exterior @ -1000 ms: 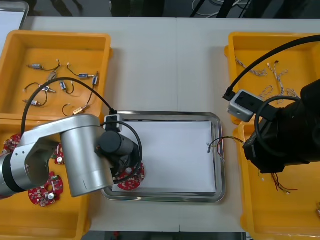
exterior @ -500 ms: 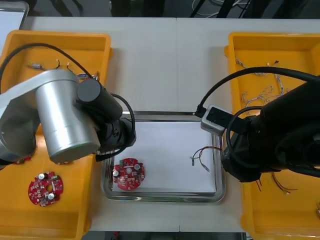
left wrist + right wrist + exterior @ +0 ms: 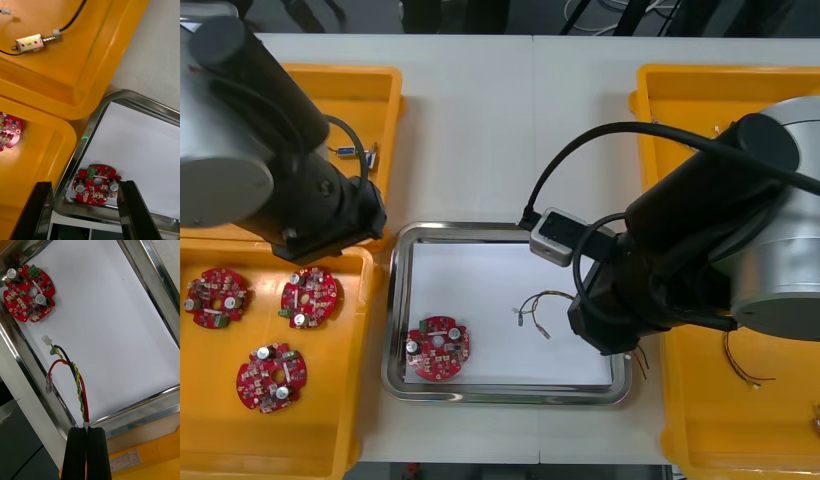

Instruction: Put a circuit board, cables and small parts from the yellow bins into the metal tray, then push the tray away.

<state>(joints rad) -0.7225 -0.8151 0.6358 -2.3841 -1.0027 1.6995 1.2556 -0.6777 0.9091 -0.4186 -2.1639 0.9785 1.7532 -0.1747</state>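
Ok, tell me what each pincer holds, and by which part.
Right pincer: the red and yellow cable, pinched near its middle, one end hanging over the metal tray. Left pincer: open, holding nothing.

Round red circuit board (image 3: 438, 349) flat in near-left corner of metal tray (image 3: 505, 230); red-and-yellow cable (image 3: 77, 384) hangs over tray's white middle.
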